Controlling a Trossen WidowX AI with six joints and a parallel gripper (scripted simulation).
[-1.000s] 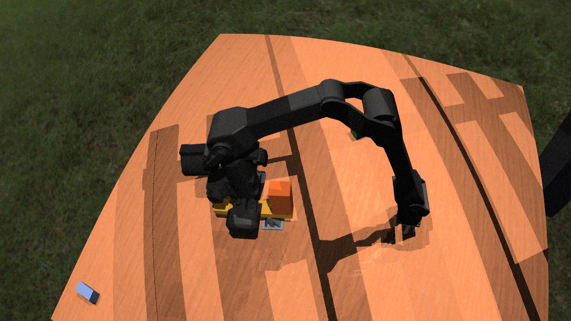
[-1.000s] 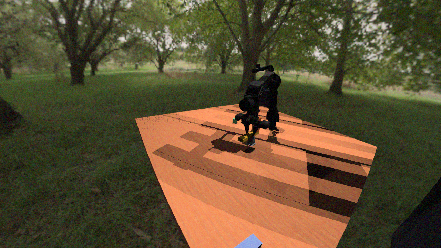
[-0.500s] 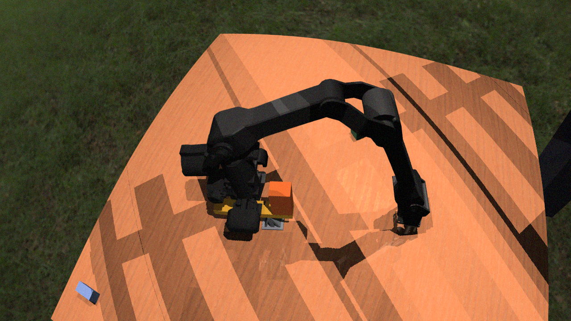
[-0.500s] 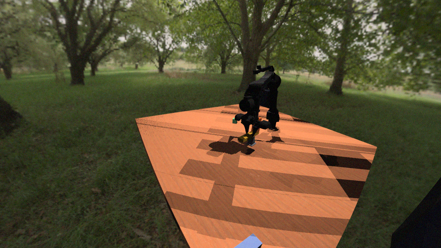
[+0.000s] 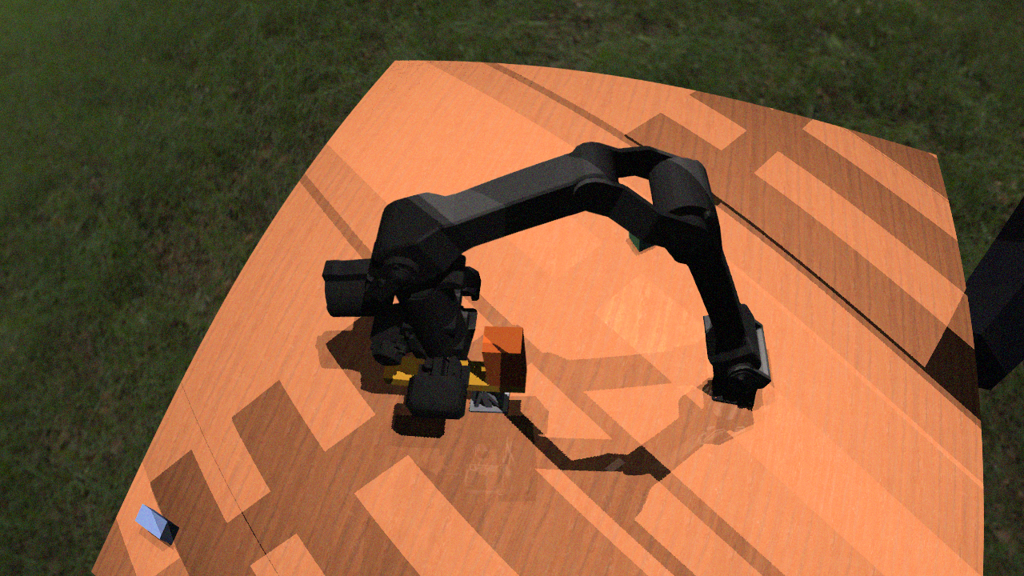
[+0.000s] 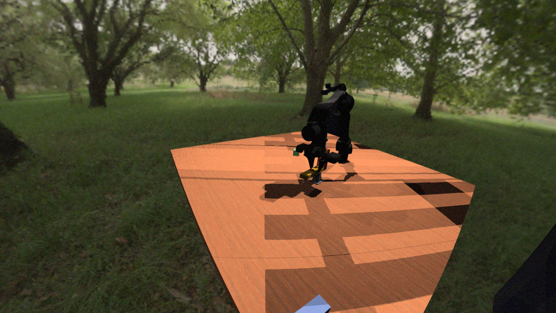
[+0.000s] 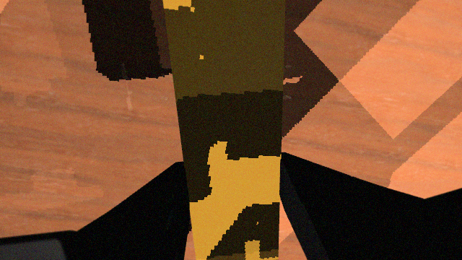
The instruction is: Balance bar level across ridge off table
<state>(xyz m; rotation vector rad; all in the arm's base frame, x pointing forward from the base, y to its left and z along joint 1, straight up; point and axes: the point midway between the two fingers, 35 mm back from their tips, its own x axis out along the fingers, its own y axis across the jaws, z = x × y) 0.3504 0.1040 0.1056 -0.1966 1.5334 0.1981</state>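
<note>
Yellow bar gripped above the table, beside the orange block

Top view, left to right. Lower left: blue block (image 5: 156, 523) (image 6: 315, 304) on the table (image 5: 544, 100) (image 6: 233, 218), well apart from the rest; the exterior view cuts it off at the bottom edge. Just left of centre: gripper (image 5: 431, 366) (image 6: 315, 170) (image 7: 231, 168), fingers partly open and closed on the yellow bar (image 5: 478, 378) (image 6: 307, 174) (image 7: 245, 177), one each side. Bar runs crosswise; contact with the ridge (image 5: 489, 402) (image 6: 317, 181), whose grey base shows below it, cannot be told, nor whether it is level. Orange block (image 5: 504, 358) upright at the bar's right end. Right of centre, higher: green block (image 5: 639, 242) (image 6: 296, 152), partly hidden by the arm (image 5: 530, 190) (image 6: 328, 112).
</note>
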